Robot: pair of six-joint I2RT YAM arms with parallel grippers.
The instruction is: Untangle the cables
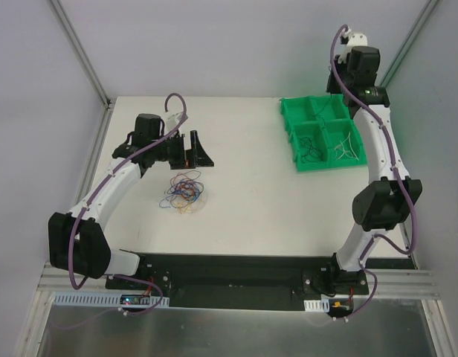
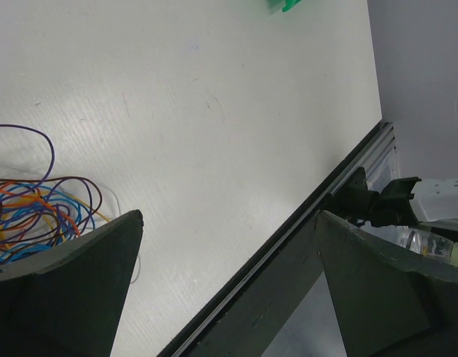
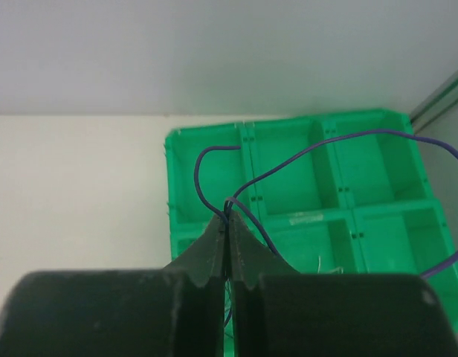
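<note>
The tangle of cables [image 1: 184, 191] [image 2: 36, 212] lies on the white worktop [image 1: 244, 201], in its left half and about midway between the far and near edges. It is made of thin loops of blue, orange, red and dark purple wound over each other. The left pincer [image 1: 193, 149] [image 2: 227, 223] hangs just beyond the tangle on its far side, its 2 fingers [image 2: 73, 290] spread wide with nothing between them. In the left wrist view the loops lie beside the left-hand finger; whether they touch it I cannot tell.

The right pincer [image 3: 227, 223] is raised over the green bin [image 1: 292, 111] [image 3: 244, 128], which sits at the worktop's far right corner. Its jaws are pressed together on 1 blue-violet wire [image 3: 221, 148], which loops up and arcs out over the bin's compartments. In the top view, 1 near compartment holds a black wire [image 1: 312, 151], and the compartment to its right holds pale wires [image 1: 346, 149].
</note>
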